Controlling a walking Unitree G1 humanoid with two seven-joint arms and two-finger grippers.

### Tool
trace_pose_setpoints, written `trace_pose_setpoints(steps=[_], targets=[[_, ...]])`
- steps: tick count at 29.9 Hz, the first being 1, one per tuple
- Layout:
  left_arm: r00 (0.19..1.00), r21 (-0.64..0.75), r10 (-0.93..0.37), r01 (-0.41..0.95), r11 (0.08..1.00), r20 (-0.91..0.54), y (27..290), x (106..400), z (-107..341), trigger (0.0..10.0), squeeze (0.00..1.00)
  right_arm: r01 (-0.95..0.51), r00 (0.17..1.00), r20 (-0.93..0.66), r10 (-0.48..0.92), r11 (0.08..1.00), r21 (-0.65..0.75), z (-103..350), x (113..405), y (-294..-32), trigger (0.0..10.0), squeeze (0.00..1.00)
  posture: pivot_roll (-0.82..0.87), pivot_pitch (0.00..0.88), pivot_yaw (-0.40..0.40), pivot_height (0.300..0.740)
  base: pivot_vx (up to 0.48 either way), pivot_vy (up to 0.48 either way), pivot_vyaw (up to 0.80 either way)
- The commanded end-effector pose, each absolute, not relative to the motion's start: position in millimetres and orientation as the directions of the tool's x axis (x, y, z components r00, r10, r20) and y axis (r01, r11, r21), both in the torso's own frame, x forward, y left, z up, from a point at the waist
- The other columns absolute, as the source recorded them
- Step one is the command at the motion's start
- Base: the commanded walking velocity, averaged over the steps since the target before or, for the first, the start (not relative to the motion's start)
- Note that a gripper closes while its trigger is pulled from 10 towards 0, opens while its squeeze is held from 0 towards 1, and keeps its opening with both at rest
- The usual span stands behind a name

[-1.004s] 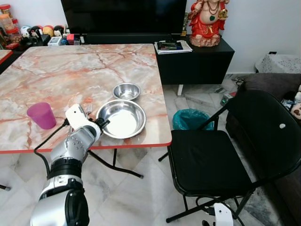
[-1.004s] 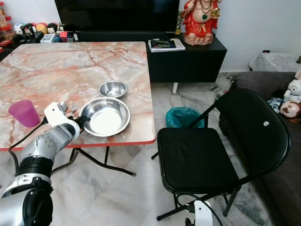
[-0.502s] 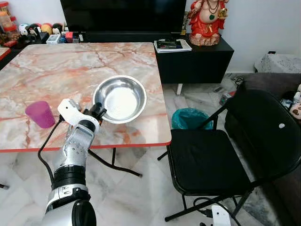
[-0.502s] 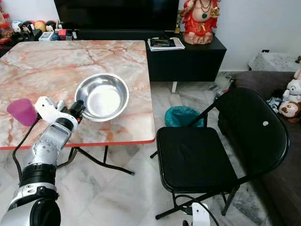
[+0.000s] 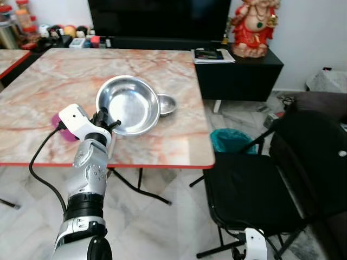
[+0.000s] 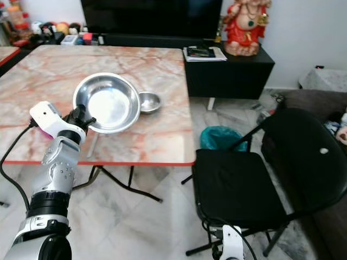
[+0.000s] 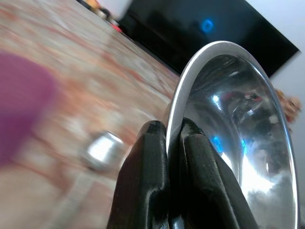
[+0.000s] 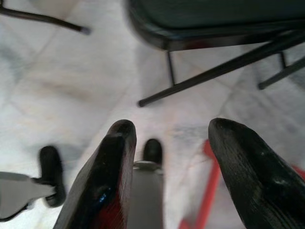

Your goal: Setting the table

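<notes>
Left wrist view shows my left gripper (image 7: 167,138) pinched tight on the thin rim of the large shiny steel bowl (image 5: 126,104), which I hold tilted above the pink-veined marble table (image 5: 65,76), close to its red near edge. Just right of it sits a small steel bowl (image 5: 166,103); a purple plastic cup (image 5: 60,128) peeks out at my wrist's left. My right gripper (image 8: 167,138) hangs spread wide over pale tiled floor (image 8: 71,81) beside the black folding chair (image 5: 260,189).
</notes>
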State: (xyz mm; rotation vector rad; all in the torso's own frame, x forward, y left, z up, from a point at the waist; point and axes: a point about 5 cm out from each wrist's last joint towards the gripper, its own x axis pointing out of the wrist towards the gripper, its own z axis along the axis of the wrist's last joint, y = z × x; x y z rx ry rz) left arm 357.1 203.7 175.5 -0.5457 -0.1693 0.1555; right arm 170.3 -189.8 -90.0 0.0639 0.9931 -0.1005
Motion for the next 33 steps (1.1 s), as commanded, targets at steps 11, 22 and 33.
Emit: trace_pose_setpoints(steps=[11, 22, 33], targets=[[0.948, -0.469, 0.241, -0.118, 0.875, 0.21, 212, 353, 193, 10.0, 0.0, 0.13, 0.547, -0.835, -0.063, 0.991, 0.011, -89, 171, -193, 10.0, 0.0, 0.02, 0.0, -0.056, 0.74, 0.0, 0.48, 0.0], [0.929, -0.382, 0.301, -0.203, 0.902, 0.218, 233, 340, 185, 10.0, 0.0, 0.132, 0.554, -0.831, -0.054, 0.991, 0.023, -89, 173, -187, 10.0, 0.0, 0.03, 0.0, -0.044, 0.74, 0.0, 0.48, 0.0], [0.914, -0.334, 0.329, -0.24, 0.912, 0.24, 243, 333, 185, 10.0, 0.0, 0.125, 0.564, -0.824, -0.047, 0.992, 0.03, -87, 177, -188, 10.0, 0.0, 0.04, 0.0, -0.04, 0.74, 0.0, 0.48, 0.0]])
